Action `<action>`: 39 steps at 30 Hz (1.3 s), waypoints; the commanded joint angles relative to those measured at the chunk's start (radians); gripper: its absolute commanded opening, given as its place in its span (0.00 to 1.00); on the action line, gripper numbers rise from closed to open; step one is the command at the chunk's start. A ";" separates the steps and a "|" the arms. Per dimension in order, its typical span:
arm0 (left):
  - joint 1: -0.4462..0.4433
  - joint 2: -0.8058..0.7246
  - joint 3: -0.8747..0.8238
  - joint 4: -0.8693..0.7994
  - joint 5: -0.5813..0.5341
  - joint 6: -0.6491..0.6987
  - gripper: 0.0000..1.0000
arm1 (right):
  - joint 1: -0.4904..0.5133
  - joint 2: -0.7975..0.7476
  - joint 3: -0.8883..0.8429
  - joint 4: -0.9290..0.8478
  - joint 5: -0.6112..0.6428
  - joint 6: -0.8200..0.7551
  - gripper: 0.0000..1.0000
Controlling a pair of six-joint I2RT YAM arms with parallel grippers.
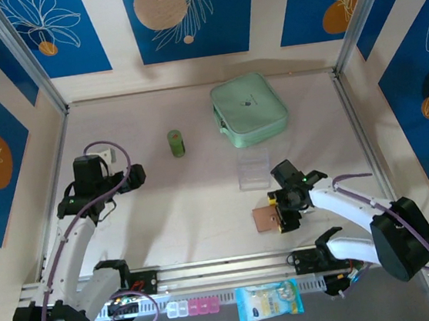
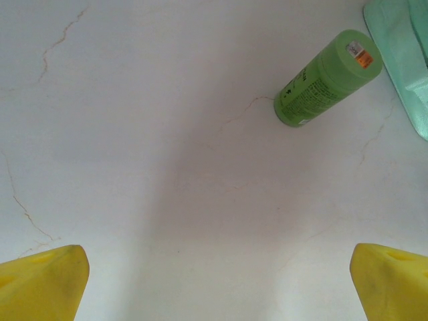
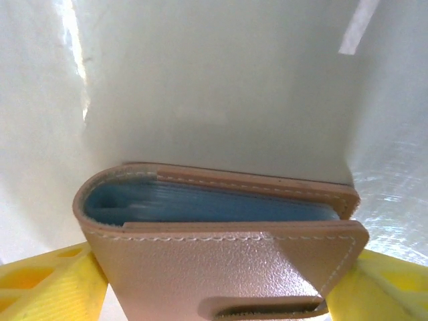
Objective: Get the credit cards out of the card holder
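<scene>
**Desk:** Start from the overhead. Where is everything?

**Me:** I see the card holder [image 1: 264, 218] lying on the table [image 1: 189, 210], near the front and right of centre. The right gripper [image 1: 283, 218] is down right at it. The left gripper [image 1: 133, 177] hangs over bare table on the left, well away from the holder. Further back are a green bottle [image 1: 176, 142], a mint-green case [image 1: 248, 108] and a clear box [image 1: 253, 169].

**Desk:** And your left wrist camera?

**Me:** The left gripper [image 2: 217, 281] is spread wide, with one yellow tip in each bottom corner and nothing between them. The green bottle [image 2: 328, 77] stands upright up ahead, and a corner of the mint-green case [image 2: 401, 47] is just past it.

**Desk:** Right wrist?

**Me:** Here the card holder [image 3: 227, 267] sits squarely between the yellow fingers [image 3: 47, 284] of the right gripper [image 3: 214, 294]. It is folded closed, with its flap across the front. Both fingers look to be right against its side edges, but I cannot tell whether they are actually pinching it. The credit cards [image 3: 200, 204] should be inside, but I can see only the blue edges of the plastic sleeves along the open top.
</scene>
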 commanded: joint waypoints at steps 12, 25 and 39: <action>0.004 0.017 0.010 -0.017 -0.003 0.005 1.00 | 0.240 0.163 0.180 -0.061 0.112 0.014 0.76; 0.004 0.019 0.014 -0.025 -0.010 0.007 1.00 | 0.427 0.533 0.618 -0.108 0.153 -0.385 0.73; 0.002 0.073 0.027 -0.046 0.093 -0.020 1.00 | 0.436 0.719 0.831 -0.189 0.079 -0.945 0.68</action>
